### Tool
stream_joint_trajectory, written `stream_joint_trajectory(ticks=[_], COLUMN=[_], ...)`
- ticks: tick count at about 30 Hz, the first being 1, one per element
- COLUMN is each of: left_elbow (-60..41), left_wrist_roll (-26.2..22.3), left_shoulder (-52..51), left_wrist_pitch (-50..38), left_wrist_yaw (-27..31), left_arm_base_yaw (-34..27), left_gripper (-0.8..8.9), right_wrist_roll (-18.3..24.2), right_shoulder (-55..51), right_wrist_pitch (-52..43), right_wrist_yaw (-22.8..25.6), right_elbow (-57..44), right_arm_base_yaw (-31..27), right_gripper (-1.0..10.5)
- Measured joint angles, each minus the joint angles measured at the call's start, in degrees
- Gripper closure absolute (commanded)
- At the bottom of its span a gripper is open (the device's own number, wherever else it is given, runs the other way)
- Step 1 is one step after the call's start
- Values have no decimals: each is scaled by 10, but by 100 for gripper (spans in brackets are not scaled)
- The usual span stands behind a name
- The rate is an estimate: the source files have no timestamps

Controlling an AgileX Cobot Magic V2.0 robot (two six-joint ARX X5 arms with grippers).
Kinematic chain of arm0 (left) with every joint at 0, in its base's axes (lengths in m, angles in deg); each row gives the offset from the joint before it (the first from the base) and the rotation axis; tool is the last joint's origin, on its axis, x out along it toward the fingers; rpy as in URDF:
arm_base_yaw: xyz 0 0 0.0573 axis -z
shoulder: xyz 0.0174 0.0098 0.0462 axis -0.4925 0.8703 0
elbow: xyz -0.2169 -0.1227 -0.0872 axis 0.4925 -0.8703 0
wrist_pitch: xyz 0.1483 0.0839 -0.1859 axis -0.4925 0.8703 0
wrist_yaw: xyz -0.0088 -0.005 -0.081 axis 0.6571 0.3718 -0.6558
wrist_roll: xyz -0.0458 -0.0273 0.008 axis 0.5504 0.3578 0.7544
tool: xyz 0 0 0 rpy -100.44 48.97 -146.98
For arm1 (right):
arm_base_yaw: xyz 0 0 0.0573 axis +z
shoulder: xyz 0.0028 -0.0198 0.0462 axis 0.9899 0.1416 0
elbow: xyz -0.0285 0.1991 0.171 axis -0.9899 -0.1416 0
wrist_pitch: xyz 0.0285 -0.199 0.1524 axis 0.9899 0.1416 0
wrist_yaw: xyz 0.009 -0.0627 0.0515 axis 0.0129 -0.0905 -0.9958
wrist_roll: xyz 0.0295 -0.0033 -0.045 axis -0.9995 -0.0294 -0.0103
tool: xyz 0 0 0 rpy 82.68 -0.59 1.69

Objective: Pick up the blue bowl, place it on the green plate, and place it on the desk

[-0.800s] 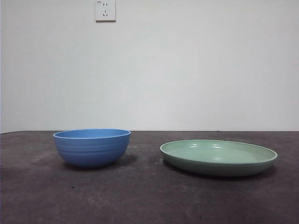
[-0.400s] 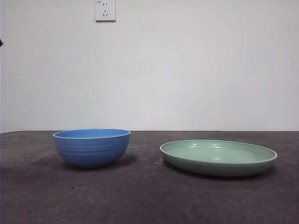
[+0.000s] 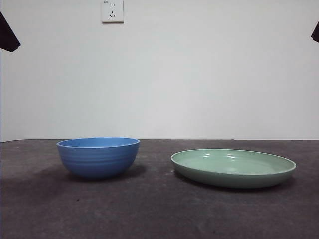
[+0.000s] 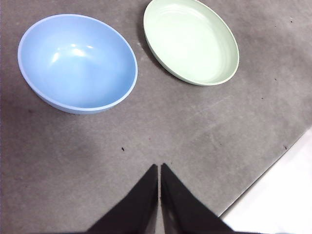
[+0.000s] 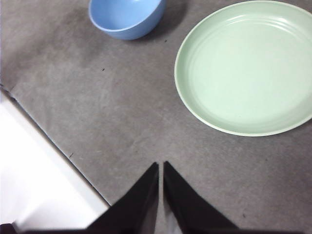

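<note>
The blue bowl [image 3: 98, 157] stands upright and empty on the desk [image 3: 149, 209] at the left, with the green plate [image 3: 233, 167] beside it at the right, a gap between them. My left gripper [image 4: 159, 168] is shut and empty, high above the desk short of the blue bowl [image 4: 78, 61] and the green plate [image 4: 191, 40]. Shut and empty too, my right gripper [image 5: 160, 165] hangs above bare desk near the green plate [image 5: 246, 66], the blue bowl [image 5: 127, 17] farther off. In the front view the arms show only as black tips at the top corners.
A white wall with a socket [image 3: 112, 11] rises behind the desk. The desk's edge [image 4: 265, 170] runs close to my left gripper, and another stretch of the edge [image 5: 53, 146] lies near my right gripper.
Black arm tips have come into the front view at both top corners. The bowl and the plate have not moved.
</note>
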Motion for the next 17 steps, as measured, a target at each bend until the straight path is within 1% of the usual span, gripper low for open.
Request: stream_joint_trajectory(ticks=[3, 6, 7, 11, 12, 13, 15, 17], left_elbow=[0, 0, 0, 0, 0, 0, 0, 0], left_wrist_roll=[0, 0, 0, 0, 0, 0, 0, 0], left_shoulder=[0, 0, 0, 0, 0, 0, 0, 0], left_wrist_pitch=[0, 0, 0, 0, 0, 0, 0, 0], left_wrist_yaw=[0, 0, 0, 0, 0, 0, 0, 0], left_arm_base_yaw=[0, 0, 0, 0, 0, 0, 0, 0], left_gripper=[802, 741, 707, 487, 445, 413, 372, 372], right_wrist_roll=[0, 0, 0, 0, 0, 0, 0, 0], right_shoulder=[0, 0, 0, 0, 0, 0, 0, 0], right_wrist_pitch=[0, 0, 0, 0, 0, 0, 0, 0], right_wrist_yaw=[0, 0, 0, 0, 0, 0, 0, 0], right_elbow=[0, 0, 0, 0, 0, 0, 0, 0], right_arm_base_yaw=[1, 1, 1, 1, 1, 1, 1, 1], right_gripper=[936, 921, 897, 651, 618, 592, 574, 573])
